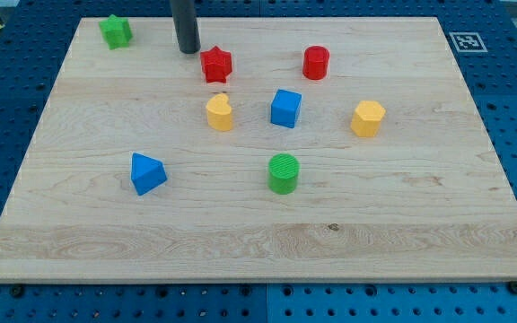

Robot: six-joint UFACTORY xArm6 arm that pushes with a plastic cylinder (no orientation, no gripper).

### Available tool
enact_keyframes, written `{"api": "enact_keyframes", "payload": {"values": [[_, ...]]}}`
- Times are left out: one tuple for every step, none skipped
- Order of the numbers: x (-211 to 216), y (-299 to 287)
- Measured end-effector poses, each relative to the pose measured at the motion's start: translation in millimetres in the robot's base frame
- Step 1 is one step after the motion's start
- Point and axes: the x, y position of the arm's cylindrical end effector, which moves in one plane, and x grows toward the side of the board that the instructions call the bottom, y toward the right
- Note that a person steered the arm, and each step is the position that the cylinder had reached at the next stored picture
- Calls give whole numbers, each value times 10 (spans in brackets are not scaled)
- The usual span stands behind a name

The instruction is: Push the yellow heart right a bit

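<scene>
The yellow heart (220, 113) lies near the middle of the wooden board (258, 224), a little left of centre. My tip (188, 50) is at the view's top, up and to the left of the heart, just left of the red star (215, 65). The red star lies between my tip and the heart. The blue cube (285, 108) sits right of the heart with a gap between them.
A red cylinder (316, 63) is at the top right of centre. A yellow hexagon (367, 118) is at the right. A green cylinder (284, 173) is below the cube. A blue triangle (147, 173) is lower left. A green star (115, 31) is top left.
</scene>
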Motion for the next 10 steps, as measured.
{"api": "enact_keyframes", "payload": {"values": [[2, 0], [46, -17], [422, -269], [886, -457], [1375, -290], [1629, -65], [1595, 4], [1286, 566], [1180, 1008], [1335, 1045]]}}
